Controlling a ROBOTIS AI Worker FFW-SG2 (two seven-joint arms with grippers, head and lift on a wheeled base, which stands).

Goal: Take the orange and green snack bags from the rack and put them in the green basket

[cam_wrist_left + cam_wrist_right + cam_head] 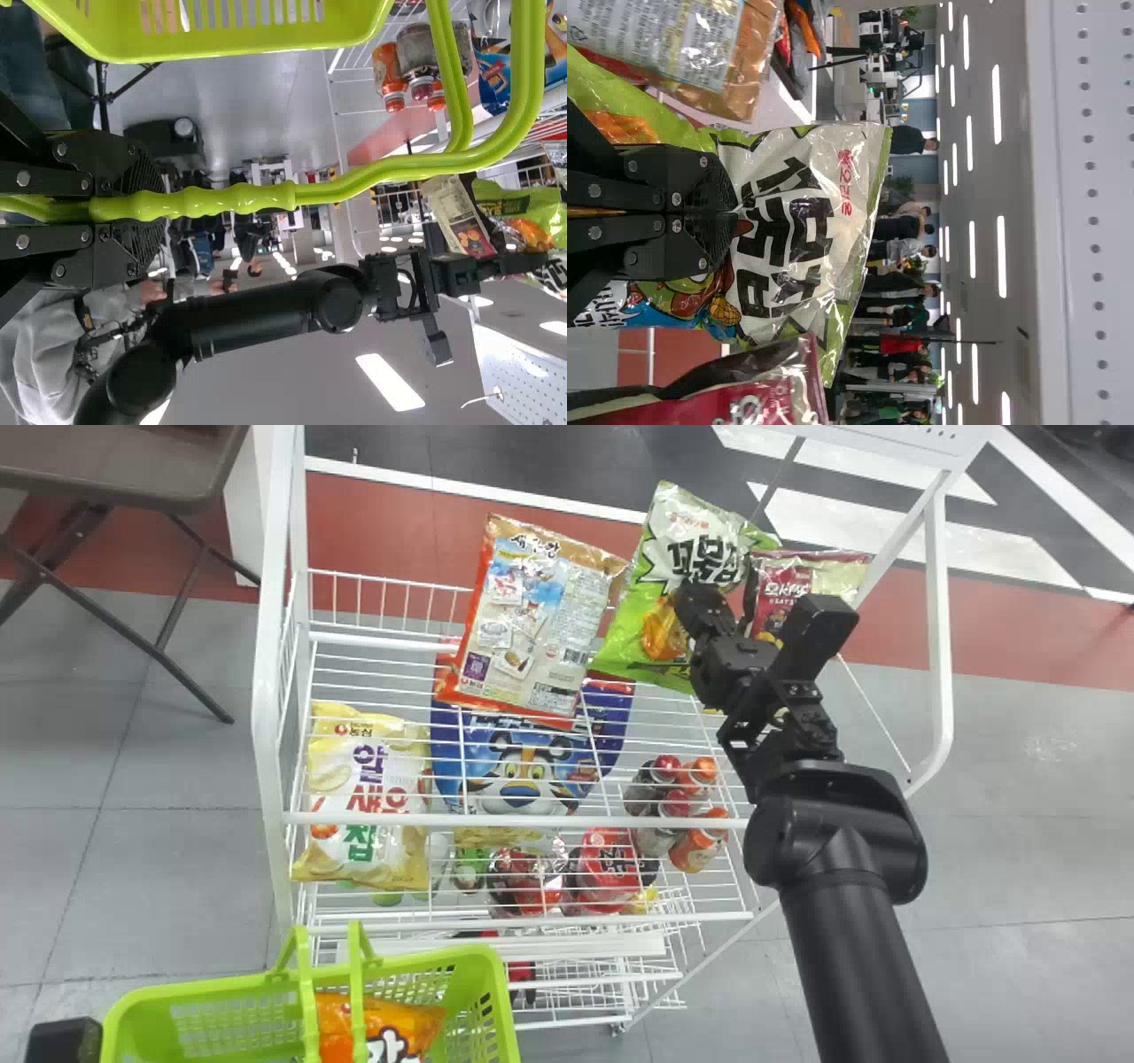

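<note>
Gripping a glossy green-and-white snack bag (663, 615) at the far end of a white wire rack (532, 819), a robot's right gripper (695, 598) holds its two flat black fingers pinched together on the printed front, nearly closed with only the packaging between them. The bag stands tilted, its pale end up, between an orange-edged snack bag (532, 624) with a blue and white printed back and a maroon snack bag (784, 593). At the robot's left, the left gripper (66, 1040) is closed around the ribbed green handle (221, 201) of a lime-green plastic basket (177, 992) near the rack's close side. An orange snack bag (385, 1026) lies inside the basket, beneath the handle bars. A yellow snack bag (365, 802) lies face up at the left of the rack, while a blue bag with a cartoon tiger (523, 771) shows through the wires beside it. Cans with red and orange ends (678, 806) are clustered toward the right, near a round red package (609, 859). Whether the green bag's lower edge touches the rack cannot be told.
</note>
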